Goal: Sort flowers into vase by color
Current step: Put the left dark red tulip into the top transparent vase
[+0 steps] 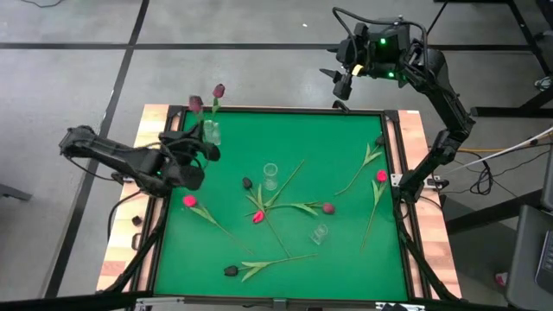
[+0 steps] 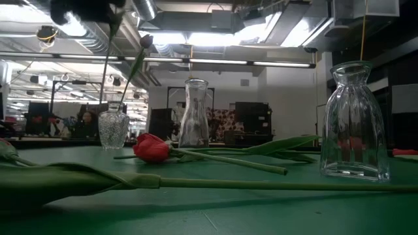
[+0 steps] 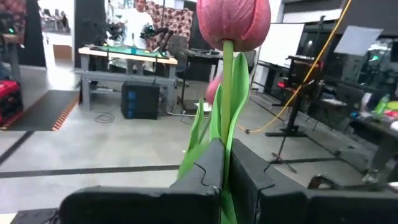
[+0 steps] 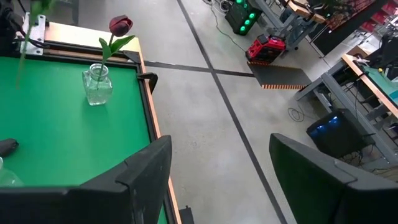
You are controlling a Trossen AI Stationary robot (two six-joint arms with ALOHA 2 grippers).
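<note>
We look down on the green tabletop (image 1: 346,259), where loose flowers lie scattered around three clear glass vases; the left gripper (image 1: 192,147) is closed on the green stem of a mauve tulip (image 3: 233,22), its head raised at the far left corner just beside the far-left vase (image 1: 211,131); in the left wrist view the stem runs up between the two dark fingers (image 3: 208,168) with a leaf alongside it. The far-left vase already holds one dark maroon tulip (image 4: 120,25), its stem standing in the glass; a second vase (image 1: 270,174) stands near the middle of the tabletop and a third vase (image 1: 320,234) nearer the front, and we see no flower in either.

Across the tabletop lie a pink-red tulip (image 1: 189,201) just beside the left arm, another red tulip (image 1: 257,217) near the middle with stems crossing over it, a dark tulip (image 1: 247,183) close to the middle vase, a dark-headed tulip (image 1: 328,208) to the right of centre, a near-black tulip (image 1: 231,270) toward the front edge, and a pink tulip (image 1: 381,176) by the right edge with one more stem beyond it; from table height a long stem stretches across the foreground in front of the nearest vase.

The right gripper (image 1: 339,81) waits beyond the far right corner of the tabletop, over the floor, its fingers spread wide and holding nothing.
</note>
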